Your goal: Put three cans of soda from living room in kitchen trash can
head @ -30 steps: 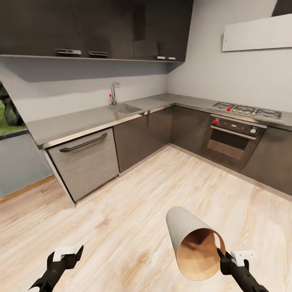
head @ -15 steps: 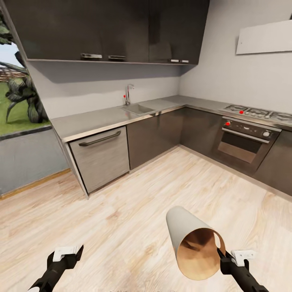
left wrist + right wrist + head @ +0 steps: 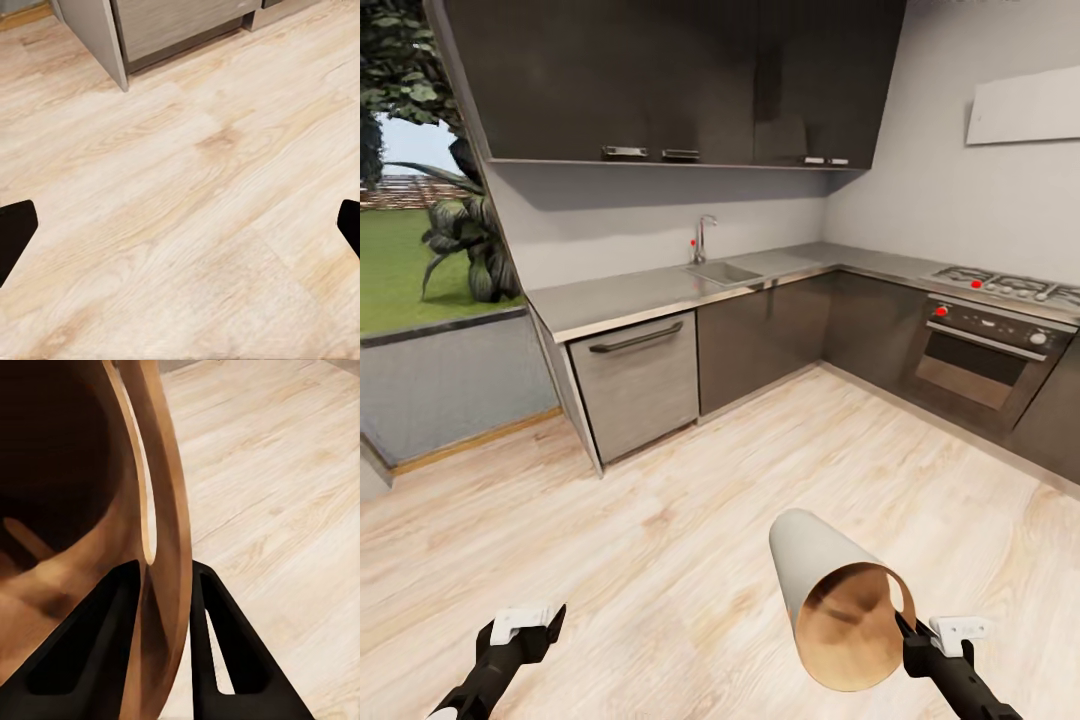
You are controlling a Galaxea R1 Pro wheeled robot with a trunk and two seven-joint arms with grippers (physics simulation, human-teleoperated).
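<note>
Head view: the tash can (image 3: 830,600) is held off the wooden floor (image 3: 690,520) at lower right, tipped on its side with its open mouth turned toward the camera, grey-tan wall up, coppery inside visible. Its rim is pinched by the right gripper (image 3: 907,632).

Right wrist view adds the grip detail: the right gripper (image 3: 166,585) is closed on the rim of the tash can (image 3: 161,510), one finger inside the wall, one outside, both touching it. The dark interior is seen here; its contents cannot be made out.

The left gripper (image 3: 528,632) is seen low at left in the head view, holding nothing. In the left wrist view the left gripper (image 3: 180,225) is spread wide, only the two dark fingertips (image 3: 15,232) caught at the frame edges, bare floor (image 3: 187,187) between them.

Kitchen layout is given by the head view alone: dishwasher (image 3: 638,385) under the steel tabletop (image 3: 620,295), sink (image 3: 728,271) with faucet, oven (image 3: 985,355) and hob at right, dark upper cabinets (image 3: 660,80), garden through the opening at left.
</note>
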